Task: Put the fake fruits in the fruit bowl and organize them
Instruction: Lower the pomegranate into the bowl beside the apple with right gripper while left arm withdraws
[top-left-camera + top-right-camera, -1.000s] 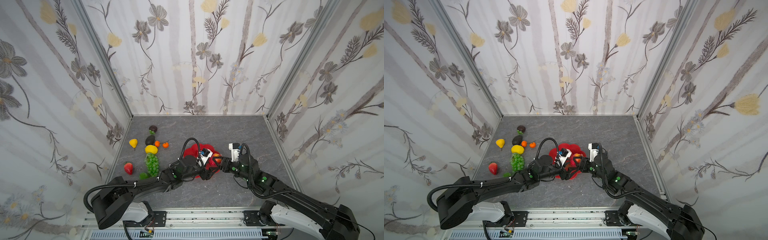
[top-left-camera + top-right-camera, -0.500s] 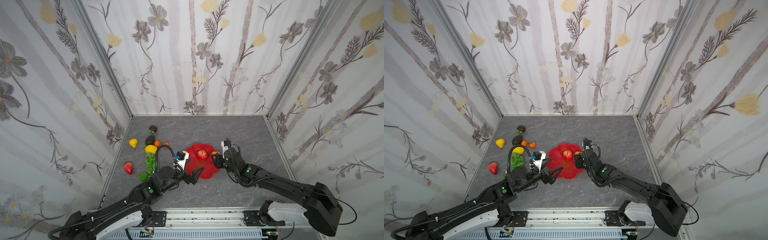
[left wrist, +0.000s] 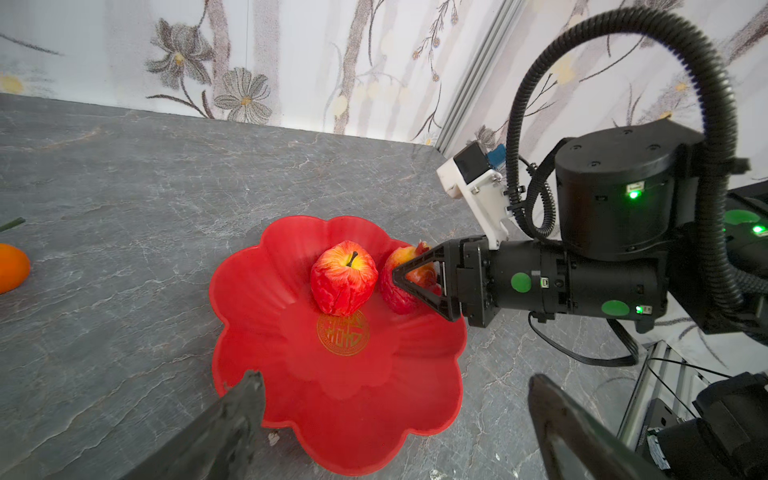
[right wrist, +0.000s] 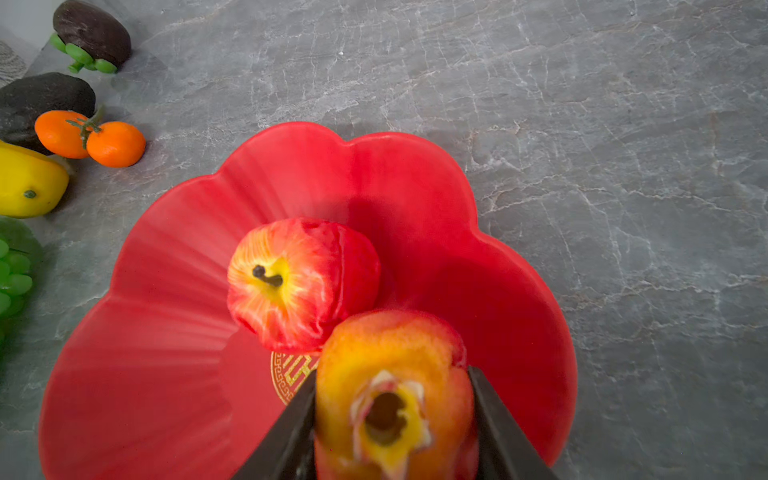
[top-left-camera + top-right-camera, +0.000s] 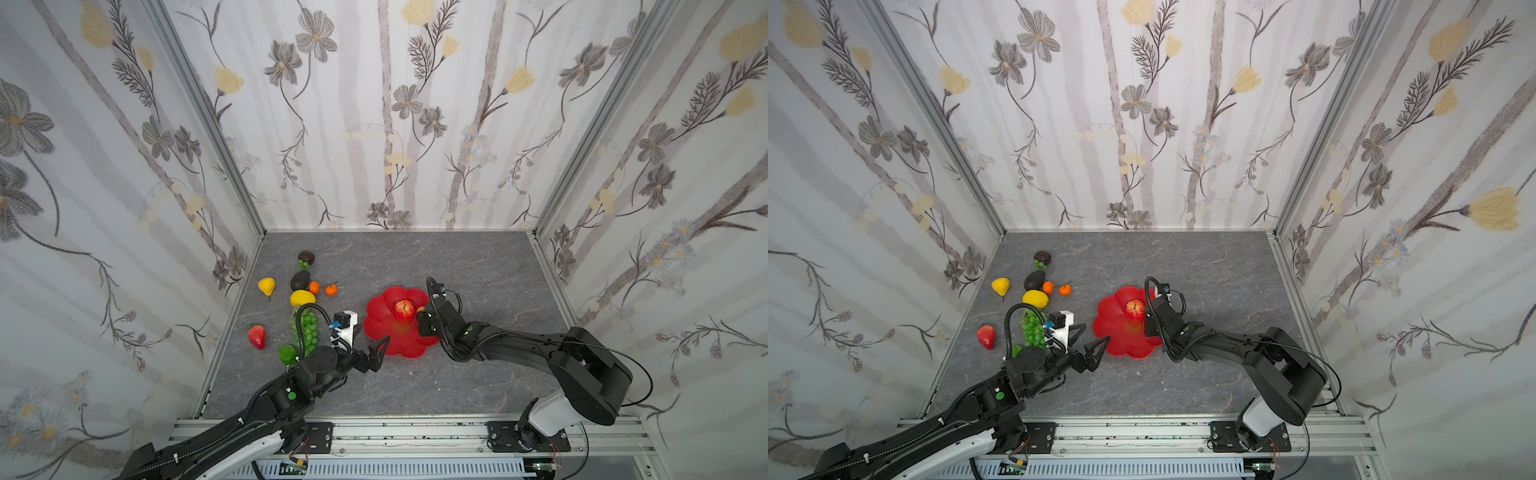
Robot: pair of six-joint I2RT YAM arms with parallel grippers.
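Red apple (image 4: 390, 399) in R fingers (image 4: 498, 440), prob. resting in bowl (image 4: 166, 353).

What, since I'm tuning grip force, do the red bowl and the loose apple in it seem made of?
Fruit bowl: likely hard moulded plastic, glossy; sharp highlights and crisp ribs. Loose apple: probably soft foam with a painted skin, duller; its surface shows wrinkles and creases.

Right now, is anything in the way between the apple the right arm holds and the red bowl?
Nothing visible is. The held apple is in the right fingers, inside the red bowl rim. The other apple sits in the bowl close beside it, so it might bump that one.
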